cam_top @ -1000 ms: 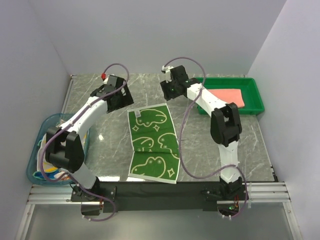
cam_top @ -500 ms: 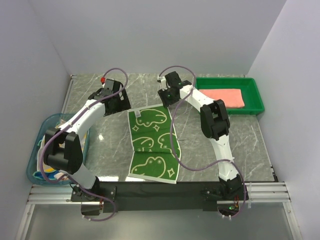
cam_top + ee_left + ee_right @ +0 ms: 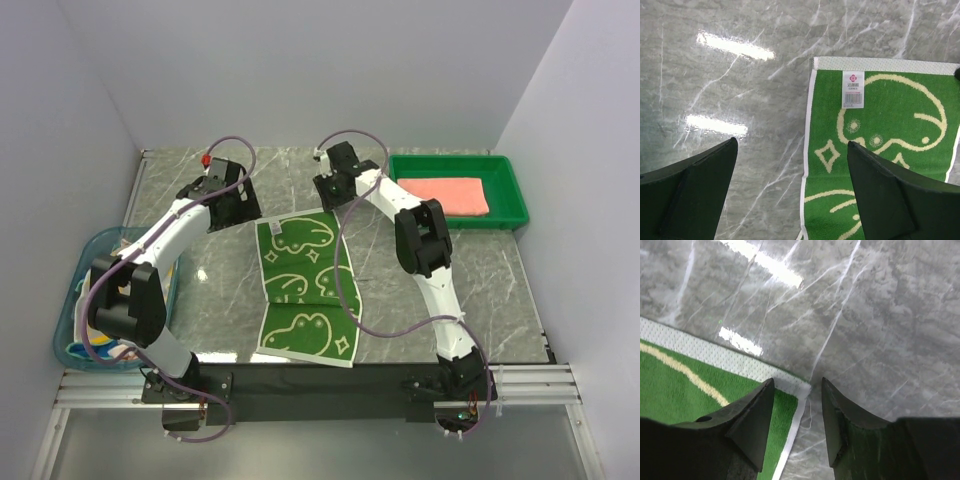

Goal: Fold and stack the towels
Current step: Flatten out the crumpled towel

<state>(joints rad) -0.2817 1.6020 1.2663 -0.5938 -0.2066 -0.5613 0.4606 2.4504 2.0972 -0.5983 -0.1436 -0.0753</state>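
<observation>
Empty, the wide-open left claw (image 3: 792, 144) and half-open right claw (image 3: 796, 382) each hover at a far corner of the towel (image 3: 305, 285), laid lengthwise nearward.

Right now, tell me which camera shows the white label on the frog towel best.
Left wrist: the label sits sharp and unobstructed near the frog towel's corner. Top external shows the whole towel, label too small to make out; right wrist shows only another corner, no label.

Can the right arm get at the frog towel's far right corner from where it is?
Probably yes. The right gripper hangs open, straddling that corner of the frog towel; only marble table shows around it.
</observation>
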